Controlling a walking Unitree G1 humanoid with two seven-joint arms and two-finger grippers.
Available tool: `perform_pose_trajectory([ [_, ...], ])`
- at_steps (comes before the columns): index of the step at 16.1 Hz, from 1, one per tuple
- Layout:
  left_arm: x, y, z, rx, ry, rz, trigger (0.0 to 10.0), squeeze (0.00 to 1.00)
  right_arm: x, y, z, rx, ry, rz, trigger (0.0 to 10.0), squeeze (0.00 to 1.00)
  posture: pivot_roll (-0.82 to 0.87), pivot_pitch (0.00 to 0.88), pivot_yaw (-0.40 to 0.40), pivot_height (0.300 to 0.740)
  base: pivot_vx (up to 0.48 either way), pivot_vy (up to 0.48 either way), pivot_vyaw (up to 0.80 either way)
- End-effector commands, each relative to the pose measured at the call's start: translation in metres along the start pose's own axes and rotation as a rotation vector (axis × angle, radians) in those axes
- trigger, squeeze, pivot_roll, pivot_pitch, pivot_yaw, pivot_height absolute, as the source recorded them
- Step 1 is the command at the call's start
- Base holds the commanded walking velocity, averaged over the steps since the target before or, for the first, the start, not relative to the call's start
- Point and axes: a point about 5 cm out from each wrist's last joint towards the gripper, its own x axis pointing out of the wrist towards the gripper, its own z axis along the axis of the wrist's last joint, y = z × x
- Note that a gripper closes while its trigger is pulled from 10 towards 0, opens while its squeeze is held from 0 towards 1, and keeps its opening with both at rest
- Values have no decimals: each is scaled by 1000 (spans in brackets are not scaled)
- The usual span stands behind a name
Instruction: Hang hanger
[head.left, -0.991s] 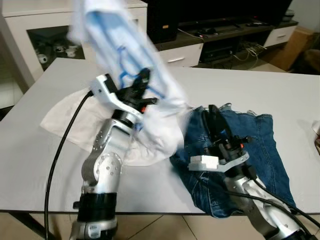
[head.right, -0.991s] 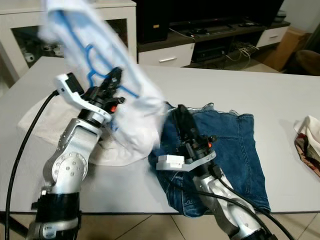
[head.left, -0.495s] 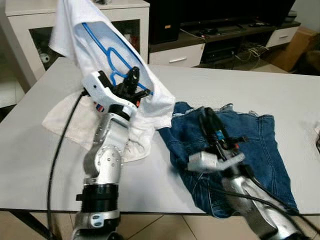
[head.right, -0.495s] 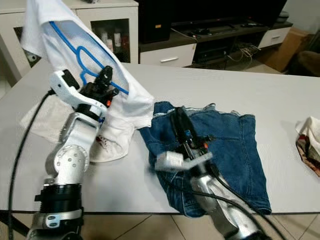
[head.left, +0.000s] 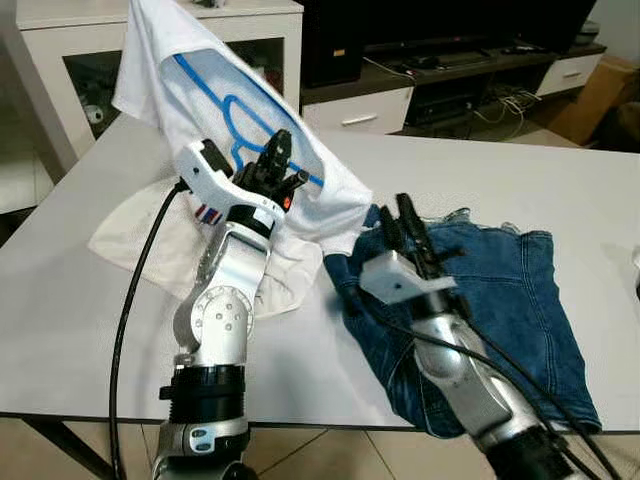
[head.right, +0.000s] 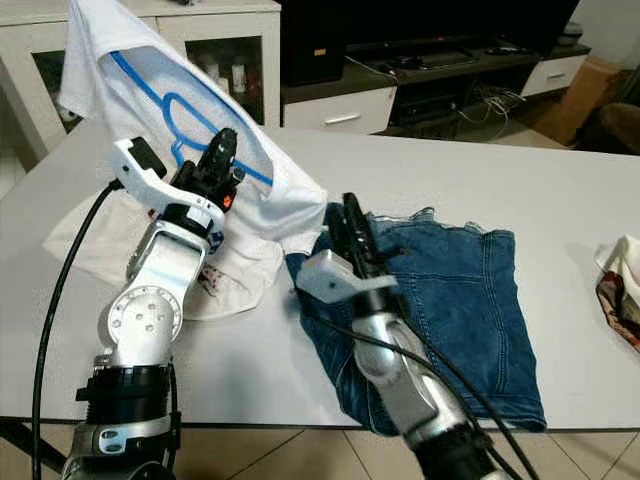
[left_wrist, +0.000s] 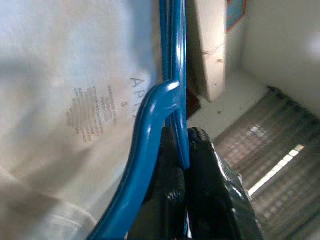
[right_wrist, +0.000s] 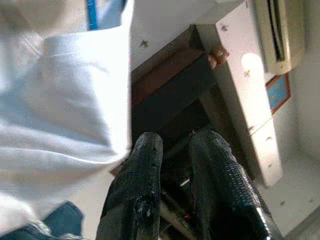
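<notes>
- I judge the step in hand to be fitting the shirt onto the hanger: my left gripper (head.left: 281, 172) holds the blue hanger (head.left: 215, 95) up over the grey table (head.left: 560, 190), with the white T-shirt (head.left: 320, 195) draped on it. I see no rail or hook to hang it on, so the hanging itself is not yet done.
- The hanger sits high on my left side, tilted, its top reaching toward the white cabinet (head.left: 40, 40) behind the table. The shirt's lower hem trails down to a pale cloth (head.left: 150, 240) spread on the tabletop.
- My left jaws are pressed together on the hanger's blue bar; in the left wrist view the bar runs straight between my black fingers (left_wrist: 172, 195) with no gap showing.
- My right gripper (head.left: 397, 225) is raised above the folded jeans (head.left: 510, 300), just beside the hanging edge of the shirt. Its fingers (right_wrist: 137, 180) stand slightly apart with nothing between them, and I cannot tell whether they brush the fabric.
- Next, I reckon I need to grip the shirt's edge with my right gripper and work it over the hanger, keeping my left grip firm so the shirt does not slide off the tilted hanger.
- The loose hem could snag on the table or on the jeans as I do so.
</notes>
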Motion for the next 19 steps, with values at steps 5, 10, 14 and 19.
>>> perform_pose_trajectory([
  [5,-3,-37,-13,-20,86,-220,2353,0,19,10,5,-74,-34,4,10000,0,70,39,-32,740,0,0,0],
  [10,-6,-36,-11,-7,91,-217,3137,0,28,1,-8,-119,21,-50,0,0,74,37,-39,740,0,0,0],
  [14,-6,-28,-9,11,84,-186,3059,0,23,-5,-8,-94,3,-76,0,0,66,38,-39,740,0,0,0],
  [19,-3,-22,-3,31,64,-161,3725,0,12,-8,-11,-95,-21,-48,0,0,61,38,-40,740,0,0,0],
])
